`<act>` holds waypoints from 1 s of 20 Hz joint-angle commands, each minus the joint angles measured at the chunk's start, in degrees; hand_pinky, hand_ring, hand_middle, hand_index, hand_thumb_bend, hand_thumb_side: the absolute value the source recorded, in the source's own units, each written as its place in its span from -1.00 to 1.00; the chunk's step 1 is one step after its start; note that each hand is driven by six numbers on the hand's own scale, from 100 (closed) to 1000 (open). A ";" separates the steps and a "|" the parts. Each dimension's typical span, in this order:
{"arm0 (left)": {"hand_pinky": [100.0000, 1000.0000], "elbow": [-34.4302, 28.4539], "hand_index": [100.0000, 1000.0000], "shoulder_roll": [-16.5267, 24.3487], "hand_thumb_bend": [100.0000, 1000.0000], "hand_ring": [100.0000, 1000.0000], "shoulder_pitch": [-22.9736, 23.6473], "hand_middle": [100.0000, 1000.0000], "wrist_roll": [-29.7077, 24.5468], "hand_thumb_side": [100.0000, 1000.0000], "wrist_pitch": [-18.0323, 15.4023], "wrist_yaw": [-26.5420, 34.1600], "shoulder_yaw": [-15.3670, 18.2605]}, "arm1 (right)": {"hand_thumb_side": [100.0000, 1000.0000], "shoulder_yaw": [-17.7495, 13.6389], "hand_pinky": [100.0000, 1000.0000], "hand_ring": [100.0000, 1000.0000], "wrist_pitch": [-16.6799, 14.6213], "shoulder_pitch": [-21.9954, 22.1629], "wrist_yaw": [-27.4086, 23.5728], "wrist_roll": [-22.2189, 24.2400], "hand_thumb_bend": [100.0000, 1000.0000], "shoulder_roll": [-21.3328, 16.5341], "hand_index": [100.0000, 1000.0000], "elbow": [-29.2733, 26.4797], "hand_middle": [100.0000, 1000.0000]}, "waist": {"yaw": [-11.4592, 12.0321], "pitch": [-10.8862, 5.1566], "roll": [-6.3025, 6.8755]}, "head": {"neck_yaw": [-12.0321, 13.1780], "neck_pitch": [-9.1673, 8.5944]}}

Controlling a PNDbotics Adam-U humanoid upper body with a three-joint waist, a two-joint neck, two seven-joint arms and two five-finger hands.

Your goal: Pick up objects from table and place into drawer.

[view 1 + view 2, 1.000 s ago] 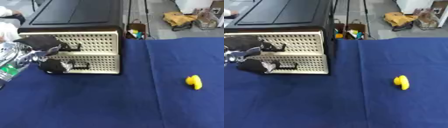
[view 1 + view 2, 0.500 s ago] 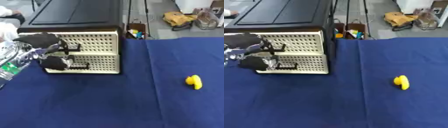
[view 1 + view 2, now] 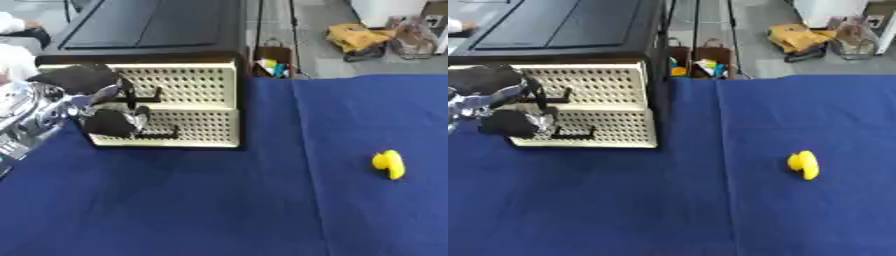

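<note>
A small yellow object (image 3: 388, 164) lies on the blue cloth at the right. A drawer unit (image 3: 157, 45) with a black top and cream perforated fronts stands at the back left. It has an upper drawer (image 3: 188, 85) and a lower drawer (image 3: 197, 130), each with a black handle. The upper front stands out slightly further than the lower one. My left hand (image 3: 87, 100) is in front of the unit's left side. Its fingers curl over the left end of the upper handle (image 3: 147, 95), with the thumb below. My right hand shows in neither view.
The blue cloth (image 3: 219, 210) covers the table from the unit to the near edge. Behind the table, on the floor, are an open box of coloured things (image 3: 697, 65), a yellow bag (image 3: 798, 37) and other clutter.
My left hand has stayed almost still by the drawer handles. The yellow object has not moved.
</note>
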 commanded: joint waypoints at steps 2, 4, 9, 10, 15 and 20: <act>-1.00 -0.11 0.21 1.08 -1.00 -1.00 -0.61 -1.00 -2.61 0.40 2.36 -0.68 0.24 | 0.96 -0.25 0.24 0.32 -0.19 -0.58 -0.48 0.05 -1.00 -1.02 0.36 -0.82 0.19 | 0.10 -1.45 -0.01 | 0.17 -0.39; -1.00 -0.13 0.17 1.07 -1.00 -1.00 -0.54 -1.00 -2.76 0.37 2.34 -0.62 0.09 | 0.96 -0.30 0.24 0.32 -0.19 -0.55 -0.44 -0.03 -1.00 -0.97 0.36 -0.82 0.19 | 0.07 -1.55 -0.04 | 0.22 -0.35; -1.00 -0.97 0.20 1.28 -1.00 -1.00 -0.46 -1.00 -3.00 0.38 2.29 -0.37 -0.10 | 0.95 -0.34 0.25 0.32 -0.15 -0.43 -0.36 -0.17 -1.00 -0.82 0.36 -0.82 0.19 | 0.24 -1.74 -0.14 | 0.27 -0.20; -1.00 -1.24 0.20 1.36 -1.00 -1.00 -0.41 -1.00 -3.09 0.38 2.27 -0.35 -0.15 | 0.95 -0.35 0.25 0.32 -0.14 -0.39 -0.36 -0.19 -1.00 -0.79 0.36 -0.82 0.19 | 0.30 -1.76 -0.15 | 0.27 -0.15; -1.00 -2.96 0.25 1.75 -1.00 -1.00 -0.19 -1.00 -3.76 0.39 2.36 -0.14 -0.42 | 0.94 -0.43 0.25 0.32 -0.10 -0.29 -0.33 -0.35 -1.00 -0.76 0.36 -0.82 0.19 | 0.57 -1.88 -0.21 | 0.29 0.11; -1.00 -4.14 0.29 1.74 -1.00 -1.00 -0.64 -1.00 -4.74 0.40 2.66 0.22 -1.07 | 0.94 -0.48 0.25 0.32 -0.07 -0.10 -0.31 -0.62 -1.00 -0.65 0.36 -0.82 0.19 | 0.75 -2.09 -0.18 | 0.40 0.26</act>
